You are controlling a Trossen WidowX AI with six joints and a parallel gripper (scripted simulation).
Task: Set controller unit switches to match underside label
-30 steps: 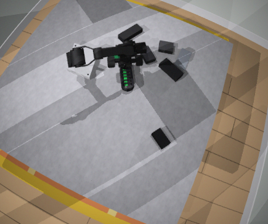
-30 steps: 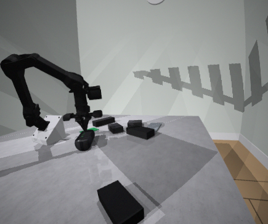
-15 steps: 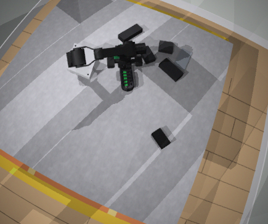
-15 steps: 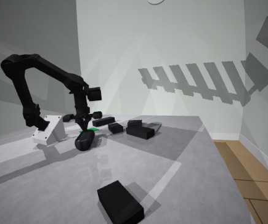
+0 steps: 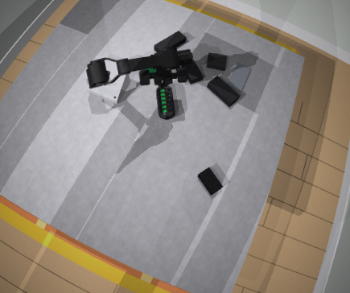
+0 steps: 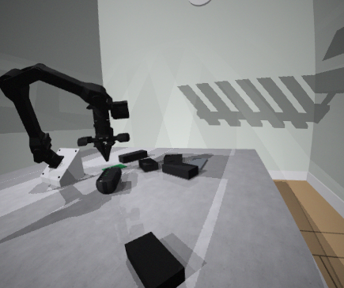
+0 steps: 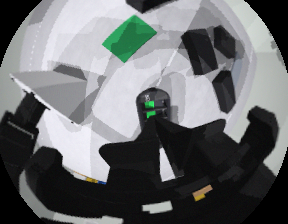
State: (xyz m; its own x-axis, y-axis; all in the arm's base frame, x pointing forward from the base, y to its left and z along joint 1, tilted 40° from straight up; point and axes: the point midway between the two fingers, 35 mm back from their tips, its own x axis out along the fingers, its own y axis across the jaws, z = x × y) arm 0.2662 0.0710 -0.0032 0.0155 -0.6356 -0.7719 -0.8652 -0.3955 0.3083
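Observation:
The dark controller unit [image 5: 166, 114] [image 6: 106, 187] [image 7: 156, 93] sits on its base on the bench, with its switches facing up. A row of green switch ends shows along one side of its top in the top view. Which ends are pressed down is too small to tell. The wrist view shows two green ends and a small white mark near one end; the fingers hide the rest. My gripper [image 5: 163, 84] [image 6: 107, 159] [image 7: 152, 118] is shut and empty, pointing down above the unit's end nearest the arm. Whether it touches is not clear. The label underneath is hidden.
A green plate [image 5: 152, 70] [image 6: 116, 167] [image 7: 129, 38] lies beyond the unit. Dark blocks [image 5: 170, 41] [image 5: 216, 61] [image 5: 224, 92] and a grey-blue piece [image 5: 241, 76] [image 6: 200, 162] lie around the back. Another dark block [image 5: 210, 181] [image 6: 154, 259] stands apart. The arm's white base [image 6: 70, 168] is left.

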